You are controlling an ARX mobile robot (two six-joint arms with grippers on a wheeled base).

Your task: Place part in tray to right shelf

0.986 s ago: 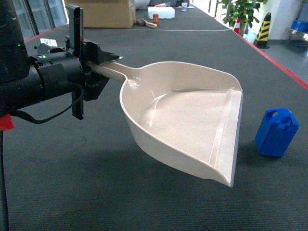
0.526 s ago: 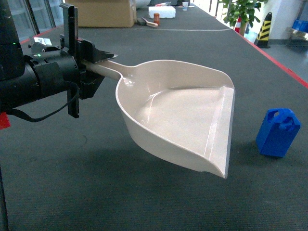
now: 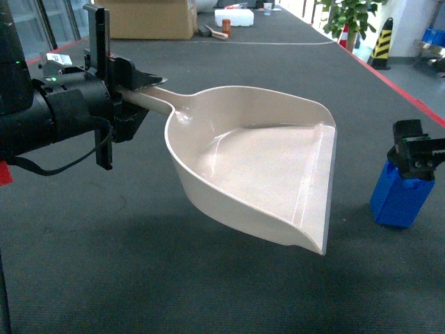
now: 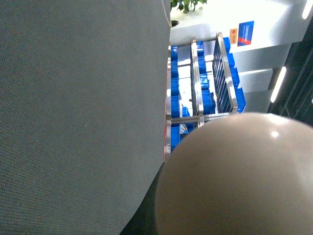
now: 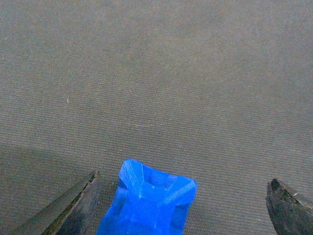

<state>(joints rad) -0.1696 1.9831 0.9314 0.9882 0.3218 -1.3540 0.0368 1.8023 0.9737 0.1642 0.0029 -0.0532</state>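
Observation:
My left gripper [image 3: 136,85] is shut on the handle of the beige tray [image 3: 257,163], holding it above the dark table top with its flat lip facing right. In the left wrist view the tray's rounded underside [image 4: 239,176] fills the lower right, and my own fingers are hidden. The blue part [image 3: 398,200] stands on the table top to the right of the tray. My right gripper [image 3: 419,153] hangs just over the part and is open. In the right wrist view the part [image 5: 149,205] sits between the spread fingertips [image 5: 78,203], nearer the left one and touching neither. The right shelf [image 4: 195,105], a steel rack with blue crates, shows beyond the table's edge.
A red line [image 3: 410,97] marks the table's right border. At the far end are a cardboard box [image 3: 149,17], a white foam box [image 3: 233,17], a potted plant [image 3: 351,17] and a yellow-black cone [image 3: 381,43].
My right gripper has come into the head view from the right and now sits over the part. The tray and left gripper have shifted slightly left.

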